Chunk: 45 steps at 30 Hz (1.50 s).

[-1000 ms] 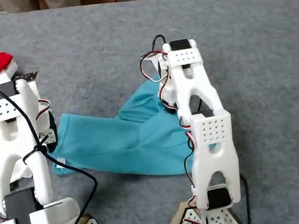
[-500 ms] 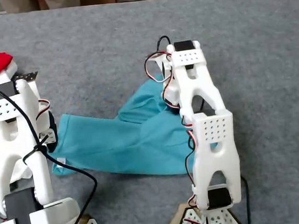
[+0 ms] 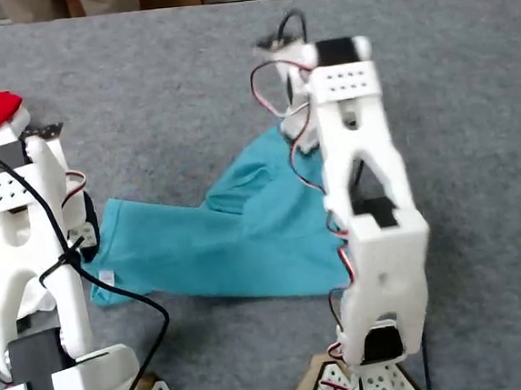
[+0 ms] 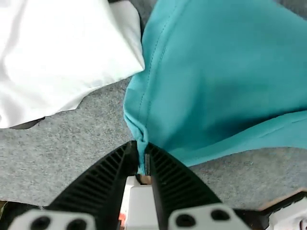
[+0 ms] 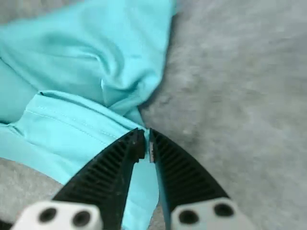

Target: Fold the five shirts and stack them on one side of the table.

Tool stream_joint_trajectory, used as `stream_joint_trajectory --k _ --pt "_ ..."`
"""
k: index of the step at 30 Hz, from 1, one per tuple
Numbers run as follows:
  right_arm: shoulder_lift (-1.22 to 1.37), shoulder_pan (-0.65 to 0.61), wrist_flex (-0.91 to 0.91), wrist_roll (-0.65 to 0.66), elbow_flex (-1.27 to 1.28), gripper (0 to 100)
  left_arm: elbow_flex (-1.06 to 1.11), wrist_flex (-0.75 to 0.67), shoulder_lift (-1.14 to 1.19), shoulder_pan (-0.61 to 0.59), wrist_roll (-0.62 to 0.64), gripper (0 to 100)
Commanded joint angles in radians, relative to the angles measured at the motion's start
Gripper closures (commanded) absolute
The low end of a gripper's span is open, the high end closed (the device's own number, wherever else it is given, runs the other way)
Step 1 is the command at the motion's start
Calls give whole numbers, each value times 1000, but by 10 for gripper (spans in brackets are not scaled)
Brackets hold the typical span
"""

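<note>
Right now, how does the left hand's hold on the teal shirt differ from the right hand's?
The left hand pinches a stitched hem corner of the teal shirt; the right hand pinches a bunched fold. A white cloth lies beside the left hand; bare grey table lies beside the right hand. Both are shut on the same shirt, at opposite ends.

A teal shirt (image 3: 228, 243) lies rumpled and partly spread, one edge just beside a white garment (image 4: 57, 52).
</note>
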Motion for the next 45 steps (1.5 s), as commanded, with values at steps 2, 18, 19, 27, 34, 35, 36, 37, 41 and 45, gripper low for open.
stream_joint_trajectory --k 2,18,19,27,34,35,36,37,41,45 --pt "-288 65 18 -8 -28 994 -149 -2 -38 -3 77 981" --pt "-835 188 17 -8 -282 993 -865 20 -38 -3 324 981" --pt "-863 186 17 -9 -317 993 -907 21 -38 -3 338 981" --pt "-1004 194 -3 -2 -526 993 -1191 21 -156 6 377 981" --pt "-1069 194 -241 0 -552 993 -1162 21 -340 109 310 981" --pt "-1072 196 -270 2 -552 993 -1148 21 -361 109 310 981" --pt "-1073 196 -298 14 -552 993 -1132 21 -383 109 310 981" --pt "-1075 196 -321 35 -552 993 -1112 21 -401 107 310 981" --pt "-1075 196 -391 91 -552 993 -1030 21 -467 106 310 981" --pt "-1075 196 -443 127 -558 993 -937 21 -530 104 310 981"
